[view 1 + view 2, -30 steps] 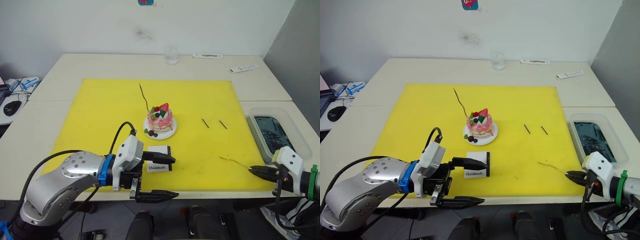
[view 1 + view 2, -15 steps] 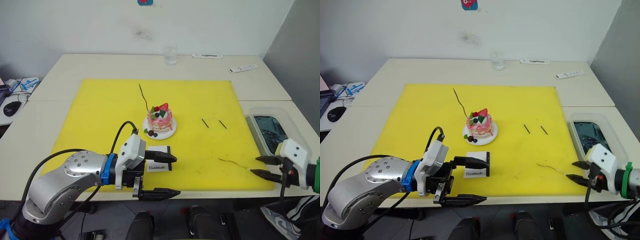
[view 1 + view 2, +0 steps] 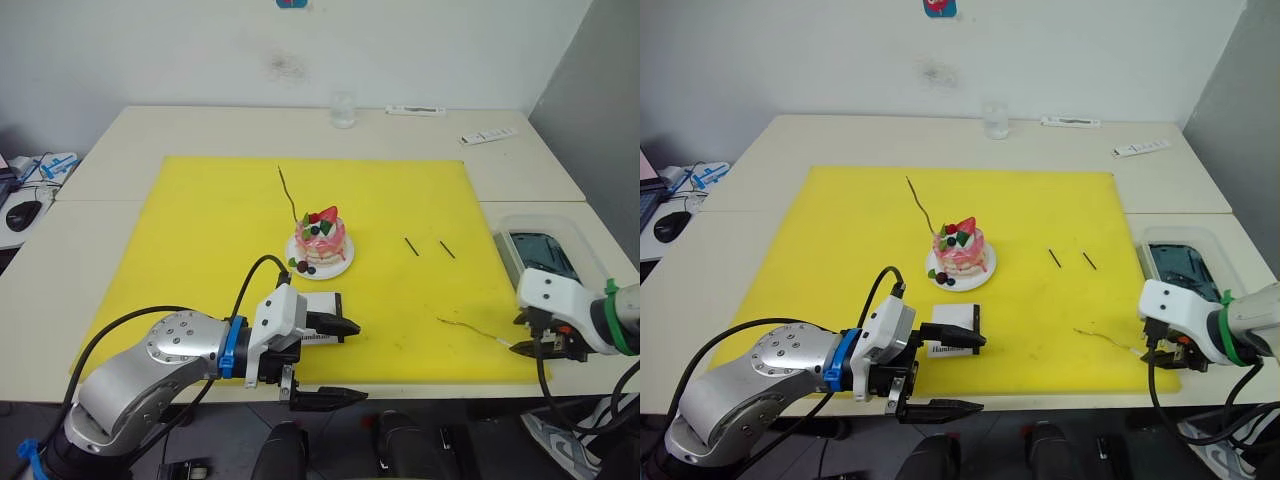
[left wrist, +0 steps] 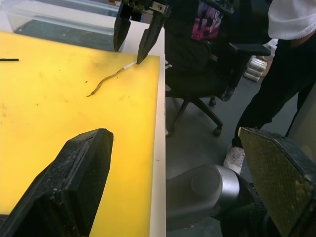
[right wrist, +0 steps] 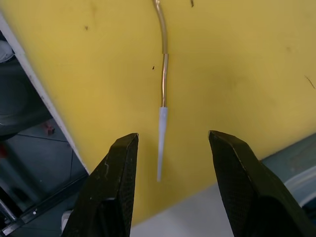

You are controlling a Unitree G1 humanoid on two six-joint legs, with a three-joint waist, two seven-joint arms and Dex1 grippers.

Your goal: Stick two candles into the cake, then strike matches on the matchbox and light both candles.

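The pink cake (image 3: 320, 240) sits on its white plate mid-mat, with one wavy candle (image 3: 288, 195) standing up from its back left. A second candle (image 3: 470, 328) lies flat on the yellow mat (image 3: 200, 230), its pale end (image 5: 160, 143) between the open fingers of my right gripper (image 5: 173, 134), which touch nothing. The same gripper (image 3: 535, 345) hangs at the mat's front right corner. My left gripper (image 3: 345, 360) is open, its upper finger lying over the white matchbox (image 3: 316, 300). Two matches (image 3: 411, 245) (image 3: 445, 249) lie right of the cake.
A clear bin (image 3: 545, 260) stands on the table right of the mat. A glass (image 3: 342, 110) and a remote (image 3: 488, 135) are at the back edge. Beyond the table's front, a person (image 4: 291, 59) and an office chair (image 4: 207, 64) are close.
My right gripper has opened and turned its fingers down over the lying candle's pale end. The left gripper has drifted slightly right over the matchbox.
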